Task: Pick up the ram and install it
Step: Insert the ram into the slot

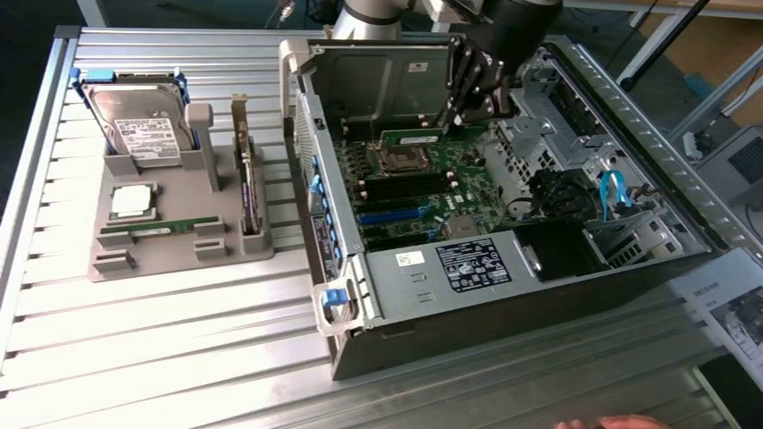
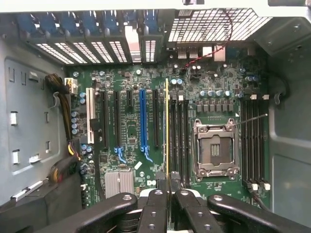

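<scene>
While the ram [image 2: 166,131] is hanging edge-on over the black memory slots [image 2: 179,141], just beside the empty CPU socket [image 2: 213,150], the gripper [image 2: 167,194] is pinching it with jaws nearly closed. Honestly I'm worrying it's sitting slightly off its slot, so any tilt risks jamming it or scraping the motherboard [image 2: 131,131].

I'm looking in on a robotics lab or workshop — a slatted aluminium table [image 1: 155,357], an opened PC case [image 1: 477,357] lying on it with its motherboard [image 2: 131,131] bare, a grey parts holder [image 1: 155,259] beside it, and a robot arm [image 1: 364,13] above.
</scene>
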`<action>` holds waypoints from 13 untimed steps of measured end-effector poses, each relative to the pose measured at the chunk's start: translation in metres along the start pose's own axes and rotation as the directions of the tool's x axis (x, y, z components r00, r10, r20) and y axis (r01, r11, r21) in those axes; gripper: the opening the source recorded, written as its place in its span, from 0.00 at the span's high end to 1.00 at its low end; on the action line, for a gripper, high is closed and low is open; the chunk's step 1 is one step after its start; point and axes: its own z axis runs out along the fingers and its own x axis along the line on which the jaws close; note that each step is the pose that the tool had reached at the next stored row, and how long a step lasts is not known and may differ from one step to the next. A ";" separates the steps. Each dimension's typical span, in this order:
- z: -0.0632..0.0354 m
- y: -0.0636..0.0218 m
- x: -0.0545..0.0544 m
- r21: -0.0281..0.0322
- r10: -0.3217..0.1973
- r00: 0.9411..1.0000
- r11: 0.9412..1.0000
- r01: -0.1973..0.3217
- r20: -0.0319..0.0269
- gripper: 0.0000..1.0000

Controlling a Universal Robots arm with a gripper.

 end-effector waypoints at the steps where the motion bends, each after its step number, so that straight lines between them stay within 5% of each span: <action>1: 0.0016 0.0000 0.000 0.000 0.000 1.000 1.000 0.000 0.000 0.88; 13: 0.0223 -0.0008 0.001 0.000 0.000 1.000 1.000 0.000 0.000 0.88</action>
